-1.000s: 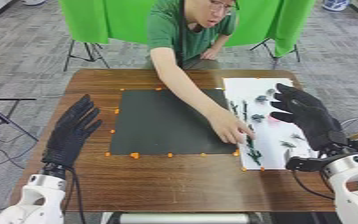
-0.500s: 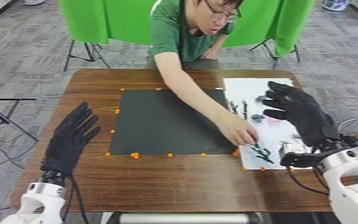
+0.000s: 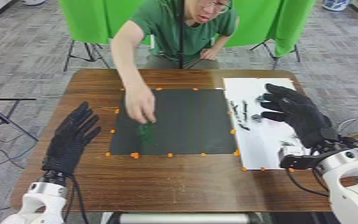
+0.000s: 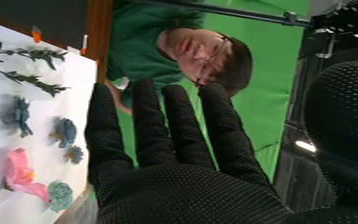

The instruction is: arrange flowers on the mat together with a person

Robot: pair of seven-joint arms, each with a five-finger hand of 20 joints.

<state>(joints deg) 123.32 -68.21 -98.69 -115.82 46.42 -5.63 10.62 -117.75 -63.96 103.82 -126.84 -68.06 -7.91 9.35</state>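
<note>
One green sprig [image 3: 146,133], pinched by a person's hand [image 3: 141,106] over the left part of the black mat [image 3: 193,127], could land askew if that pinch slips; right hand [image 3: 300,114] spread, right of mat; left hand [image 3: 66,140] likewise, left of it.

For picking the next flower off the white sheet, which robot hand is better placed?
Probably the right hand: it is open beside the white sheet holding the flowers, whereas the left hand is across the black mat.

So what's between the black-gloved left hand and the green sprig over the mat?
The head view shows brown wooden table, an orange marker, then black mat.
</note>
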